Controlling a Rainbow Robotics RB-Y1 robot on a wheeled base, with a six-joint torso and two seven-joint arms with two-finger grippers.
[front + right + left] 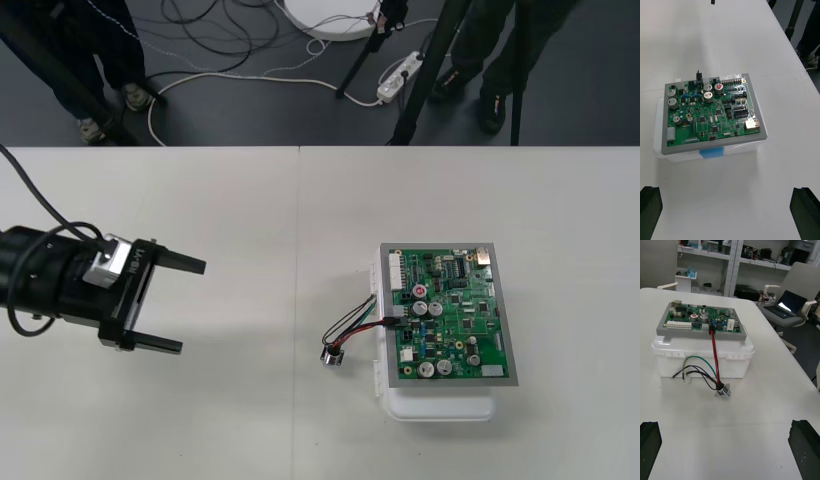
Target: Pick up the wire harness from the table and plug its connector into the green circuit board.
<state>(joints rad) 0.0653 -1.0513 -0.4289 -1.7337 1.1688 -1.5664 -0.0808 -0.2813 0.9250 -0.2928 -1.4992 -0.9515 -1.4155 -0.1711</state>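
Plain light table [200, 420] seen from above, with a strip of dark floor [250, 100] carrying loose cables beyond its far edge. The green circuit board [450, 315] sits on its white base [440, 405] on the right half of the table.

The wire harness [355, 325] lies at the board's left edge. Its black plug [712, 330] is seated in a connector on that edge. The red wire [715, 356] drops from the plug down the side of the base, while the black and green wires loop beside it. The round metal socket [723, 392] rests on the table just left of the base.

The left gripper [192, 307] is over the left half of the table, well apart from the harness. Its black fingers [649, 442] are spread wide and point toward the board, touching nothing.

The right gripper [727, 189] faces the board from the opposite side, with the plug at the board's far edge from it. Its fingers [805, 206] also stand far apart, and nothing is between them.
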